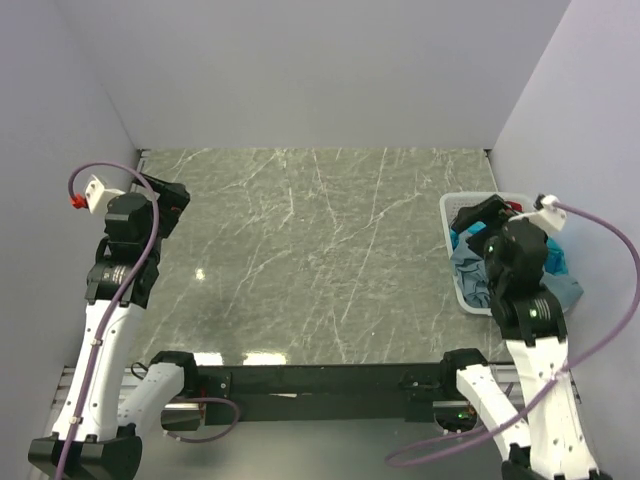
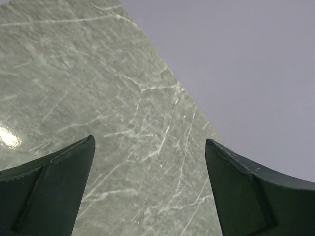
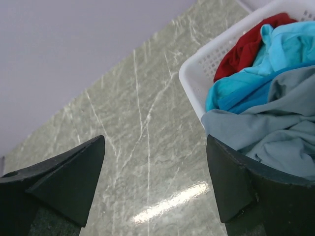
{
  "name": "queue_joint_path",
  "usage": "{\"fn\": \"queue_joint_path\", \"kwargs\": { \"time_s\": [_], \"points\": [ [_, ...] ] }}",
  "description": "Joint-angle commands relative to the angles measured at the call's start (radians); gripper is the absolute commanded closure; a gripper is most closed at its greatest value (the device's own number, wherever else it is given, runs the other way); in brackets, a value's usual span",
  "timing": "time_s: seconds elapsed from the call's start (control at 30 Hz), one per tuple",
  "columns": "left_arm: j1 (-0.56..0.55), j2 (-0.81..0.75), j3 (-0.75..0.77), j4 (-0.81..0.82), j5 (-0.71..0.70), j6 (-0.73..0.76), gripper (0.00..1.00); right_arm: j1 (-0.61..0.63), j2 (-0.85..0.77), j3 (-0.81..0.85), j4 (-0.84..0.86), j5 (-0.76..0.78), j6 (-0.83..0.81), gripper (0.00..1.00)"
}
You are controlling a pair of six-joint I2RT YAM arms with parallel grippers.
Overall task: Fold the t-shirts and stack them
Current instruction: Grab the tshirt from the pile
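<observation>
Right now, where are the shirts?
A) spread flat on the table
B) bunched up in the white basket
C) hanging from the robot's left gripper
B: the shirts lie bunched up inside the white basket, and the open left gripper holds nothing.

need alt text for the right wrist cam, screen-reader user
A white basket at upper right holds crumpled shirts: a grey-blue shirt spilling over the rim, a turquoise shirt and a red shirt behind it. It sits on a marbled table. The right gripper, jaws open and empty, frames the bottom edge.
</observation>
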Motion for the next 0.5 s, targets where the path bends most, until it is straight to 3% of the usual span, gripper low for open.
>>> {"fn": "queue_joint_path", "kwargs": {
  "time_s": [0.0,0.2,0.33,0.47],
  "points": [
    [0.001,-0.031,-0.011,-0.023,0.050,0.000,0.01,-0.005,-0.083,-0.039,0.022,0.037,-0.002,0.10],
    [0.001,-0.055,-0.057,0.024,0.094,0.028,0.01,-0.005,-0.099,-0.061,-0.054,0.091,0.000,0.09],
    [0.001,-0.034,-0.083,0.053,0.114,0.036,0.01,-0.030,0.104,0.000,-0.229,0.204,0.067,0.08],
    [0.001,0.002,-0.085,0.054,0.102,0.033,0.01,-0.102,0.209,-0.002,-0.226,0.197,0.086,0.08]
  ]
}}
